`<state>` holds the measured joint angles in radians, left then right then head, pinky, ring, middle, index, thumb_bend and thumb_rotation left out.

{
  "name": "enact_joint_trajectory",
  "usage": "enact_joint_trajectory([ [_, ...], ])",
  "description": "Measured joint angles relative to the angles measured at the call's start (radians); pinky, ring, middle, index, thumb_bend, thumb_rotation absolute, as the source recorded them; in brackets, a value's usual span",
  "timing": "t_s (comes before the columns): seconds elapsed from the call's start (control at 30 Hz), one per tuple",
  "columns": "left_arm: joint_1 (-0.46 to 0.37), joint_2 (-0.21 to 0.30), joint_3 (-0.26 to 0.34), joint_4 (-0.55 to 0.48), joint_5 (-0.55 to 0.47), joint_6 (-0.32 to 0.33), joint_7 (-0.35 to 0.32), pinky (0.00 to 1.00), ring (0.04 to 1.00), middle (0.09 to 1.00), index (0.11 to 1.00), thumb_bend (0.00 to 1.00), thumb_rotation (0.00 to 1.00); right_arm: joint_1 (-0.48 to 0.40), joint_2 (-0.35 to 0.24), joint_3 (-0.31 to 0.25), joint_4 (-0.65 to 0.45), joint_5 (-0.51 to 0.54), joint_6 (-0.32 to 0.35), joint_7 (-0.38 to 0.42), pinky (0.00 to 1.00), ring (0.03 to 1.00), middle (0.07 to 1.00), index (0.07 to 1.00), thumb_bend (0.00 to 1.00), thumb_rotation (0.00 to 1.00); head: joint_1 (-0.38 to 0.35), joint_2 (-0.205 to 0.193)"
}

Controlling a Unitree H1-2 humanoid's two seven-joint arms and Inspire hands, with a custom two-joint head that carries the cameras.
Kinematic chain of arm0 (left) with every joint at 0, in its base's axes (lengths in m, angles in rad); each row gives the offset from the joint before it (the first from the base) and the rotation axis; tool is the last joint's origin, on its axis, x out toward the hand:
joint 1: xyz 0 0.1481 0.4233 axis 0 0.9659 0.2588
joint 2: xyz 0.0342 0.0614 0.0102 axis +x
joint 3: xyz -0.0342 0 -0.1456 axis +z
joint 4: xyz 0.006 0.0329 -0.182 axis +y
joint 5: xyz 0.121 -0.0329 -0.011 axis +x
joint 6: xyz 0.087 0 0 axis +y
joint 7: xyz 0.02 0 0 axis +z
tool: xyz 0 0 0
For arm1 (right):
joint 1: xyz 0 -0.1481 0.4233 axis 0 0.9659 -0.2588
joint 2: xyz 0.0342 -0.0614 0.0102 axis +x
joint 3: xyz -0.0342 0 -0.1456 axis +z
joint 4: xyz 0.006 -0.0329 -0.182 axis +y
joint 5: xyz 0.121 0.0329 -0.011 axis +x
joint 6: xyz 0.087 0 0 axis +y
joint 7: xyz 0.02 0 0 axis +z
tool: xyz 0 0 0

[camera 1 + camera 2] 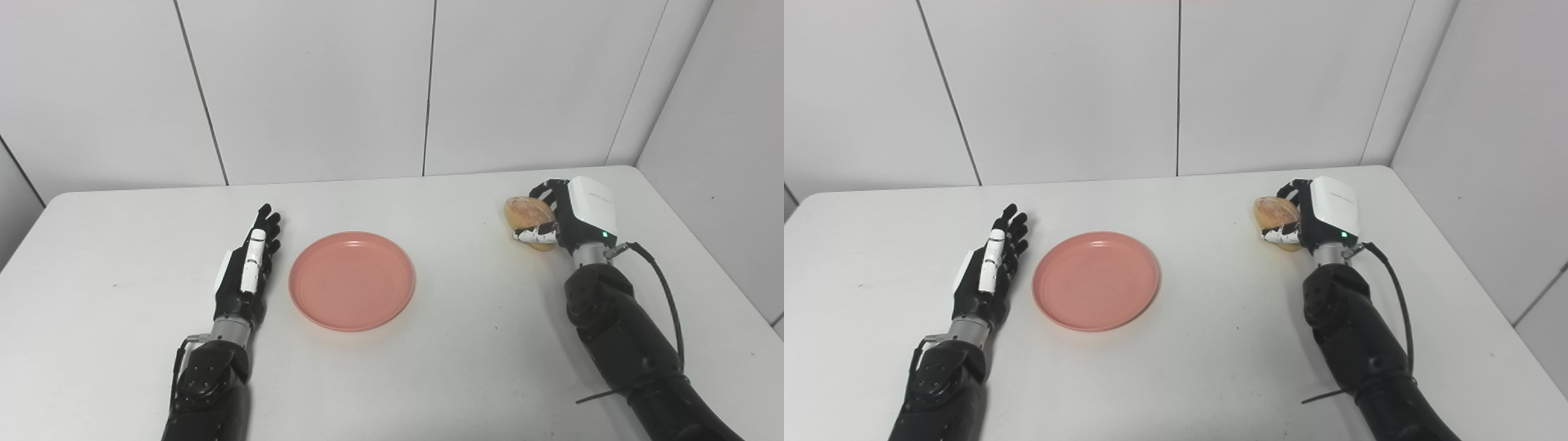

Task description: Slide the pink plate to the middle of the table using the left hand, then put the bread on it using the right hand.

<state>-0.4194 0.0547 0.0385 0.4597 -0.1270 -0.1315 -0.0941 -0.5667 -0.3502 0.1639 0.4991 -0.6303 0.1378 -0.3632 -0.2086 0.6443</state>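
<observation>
We see the pink plate (352, 280) lying flat near the middle of the white counter (429, 367), with our left hand (248, 269) resting just beside its left rim, apart from it, fingers (267, 226) stretched out straight and close together, holding nothing. Well to the right, our right hand (566, 217) wraps the bread (528, 211), its fingers curled over the top and far side of the roll and the thumb pressed in from below, so the roll is pinched between them; whether the bread has left the counter or rests on it we cannot tell. We judge the plate already placed, so what remains is carrying the bread across. The bread looks light and soft, with a thin browned crust that would dent or crumble under a hard squeeze, so we would keep the grip gentle and spread across the roll's thick middle rather than its ends. It should not slip much, since the crust looks dry and rough. The roll appears a rounded oval, its long axis seemingly running roughly from near to far on the counter and tilting a little leftward, though the fingers hide much of it. The plate, round, has no direction to speak of; it looks stiff, smooth plastic that slides easily when nudged.
</observation>
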Motion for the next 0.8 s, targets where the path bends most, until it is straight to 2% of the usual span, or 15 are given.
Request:
enact_joint_trajectory([
  [0.13, 0.002, -0.005, -0.009, -0.005, 0.022, 0.004, 0.014, 1.00, 0.975, 0.949, 0.935, 0.46, 1.00, 0.009, 0.011, -0.012, -0.072, 0.039, -0.035, -0.002, 0.28, 0.372, 0.441, 0.545, 0.51, 0.00, 0.058, 0.002],
  [0.23, 0.011, -0.025, -0.014, -0.025, 0.039, 0.031, 0.034, 1.00, 0.976, 0.951, 0.935, 0.46, 1.00, 0.016, 0.023, -0.011, -0.144, 0.075, -0.047, 0.027, 0.27, 0.360, 0.457, 0.518, 0.52, 0.00, 0.086, 0.002],
  [0.33, 0.016, -0.041, -0.022, -0.033, 0.071, 0.037, 0.062, 0.97, 0.963, 0.940, 0.920, 0.49, 1.00, 0.025, 0.038, -0.002, -0.213, 0.087, -0.060, 0.068, 0.22, 0.290, 0.472, 0.492, 0.52, 0.00, 0.104, 0.002],
  [0.5, 0.019, -0.049, -0.030, -0.053, 0.108, 0.056, 0.090, 0.97, 0.966, 0.942, 0.919, 0.49, 1.00, 0.049, 0.078, 0.017, -0.327, 0.091, -0.059, 0.137, 0.21, 0.295, 0.476, 0.490, 0.52, 0.00, 0.136, 0.006],
  [0.6, 0.022, -0.055, -0.028, -0.062, 0.107, 0.066, 0.092, 0.98, 0.972, 0.947, 0.921, 0.49, 1.00, 0.052, 0.102, 0.033, -0.373, 0.081, -0.059, 0.171, 0.24, 0.335, 0.457, 0.513, 0.52, 0.00, 0.161, 0.011],
  [0.7, 0.023, -0.065, -0.026, -0.067, 0.104, 0.072, 0.092, 1.00, 0.982, 0.955, 0.927, 0.48, 1.00, 0.052, 0.133, 0.046, -0.389, 0.082, -0.059, 0.195, 0.28, 0.376, 0.448, 0.534, 0.52, 0.00, 0.175, 0.012],
  [0.8, 0.024, -0.070, -0.024, -0.067, 0.104, 0.072, 0.091, 1.00, 0.984, 0.957, 0.931, 0.48, 1.00, 0.052, 0.164, 0.071, -0.390, 0.080, -0.059, 0.222, 0.25, 0.339, 0.458, 0.515, 0.52, 0.00, 0.192, 0.012],
])
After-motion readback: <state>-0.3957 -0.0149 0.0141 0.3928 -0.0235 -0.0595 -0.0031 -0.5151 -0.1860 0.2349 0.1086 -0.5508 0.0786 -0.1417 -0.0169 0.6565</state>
